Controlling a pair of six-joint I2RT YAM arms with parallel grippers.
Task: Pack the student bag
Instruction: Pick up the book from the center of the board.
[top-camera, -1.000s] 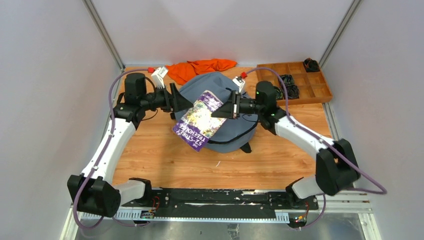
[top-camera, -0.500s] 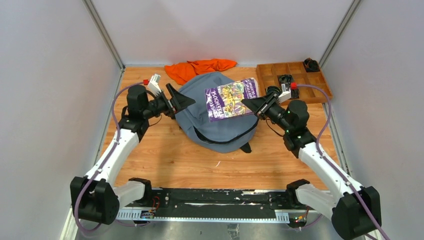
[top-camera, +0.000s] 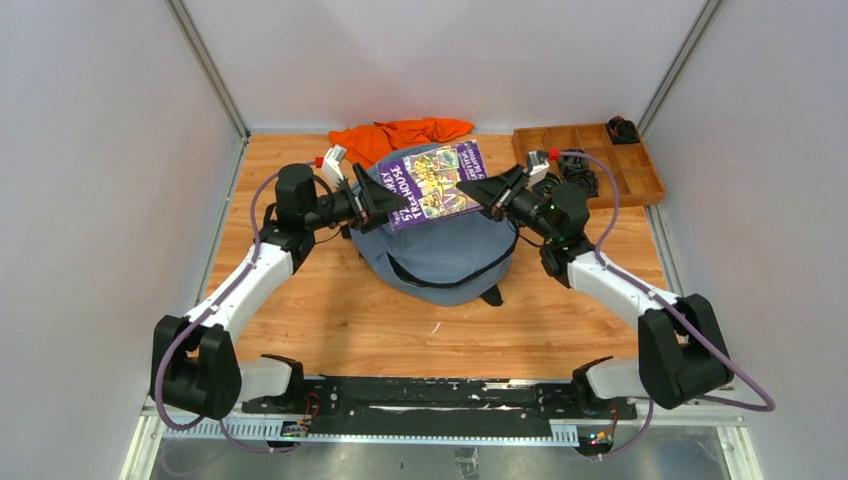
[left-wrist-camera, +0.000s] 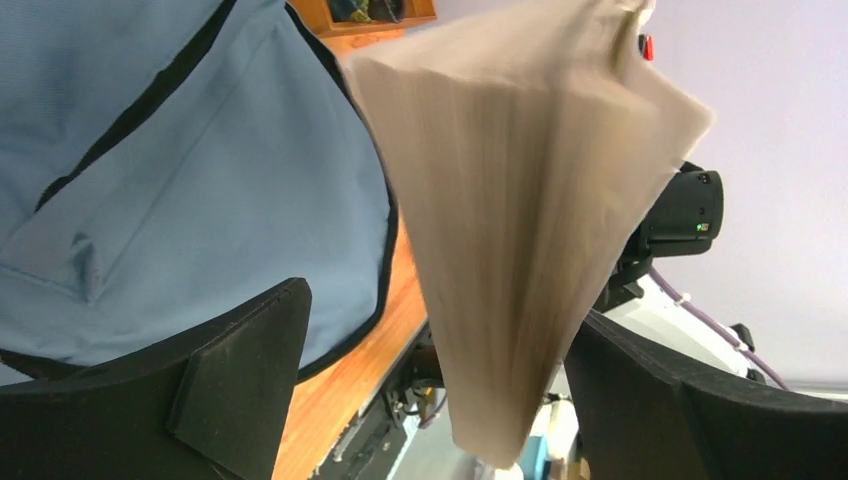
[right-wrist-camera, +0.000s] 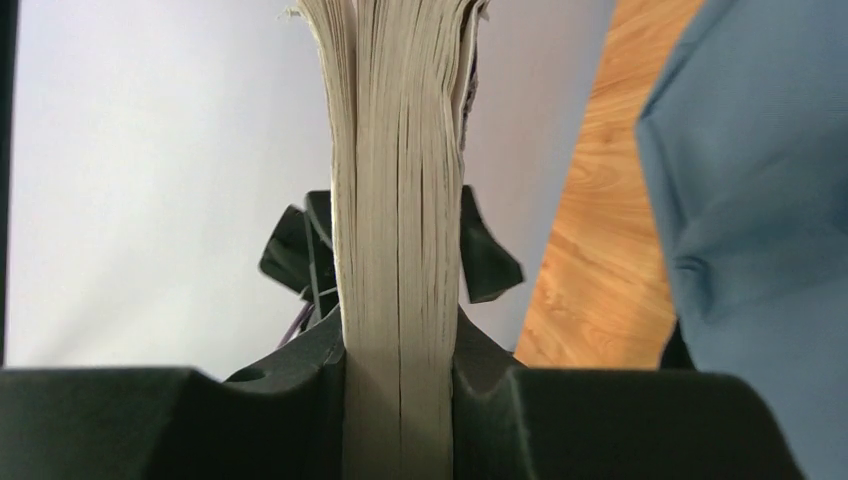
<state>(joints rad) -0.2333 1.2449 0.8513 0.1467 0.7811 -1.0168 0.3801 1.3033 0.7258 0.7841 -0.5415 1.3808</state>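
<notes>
— Where is the bag?

— The student bag (top-camera: 445, 262) lies flat in the middle of the table (top-camera: 330, 310), right beneath my two pincers. The orange cloth (top-camera: 400, 135) is behind it and the wooden tray (top-camera: 640, 186) sits off at the far right.

— And the book?

— The book (top-camera: 432, 185) hangs in the air over the bag's far half. My right pincer (top-camera: 492, 190) is clenched on one edge of it; from that wrist I see the block of pages squeezed between both fingers. My left pincer (top-camera: 385, 200) is spread wide, its jaws standing either side of the opposite edge. I can't tell whether either left jaw touches the paper.

— So what worries you?

— A single grip on a single edge. The book looks soft and floppy to me, and the pages fan loose on my left side. A quick swing could make it droop, pivot between the right fingers or slide out.

— Anything else?

— The bag itself. I can't tell whether that dark zip line is an open mouth. If it is closed or slack, the book ends up on the fabric, not inside. And if my left pincer closes off-centre, it may pinch only a few pages and crease them.
</notes>
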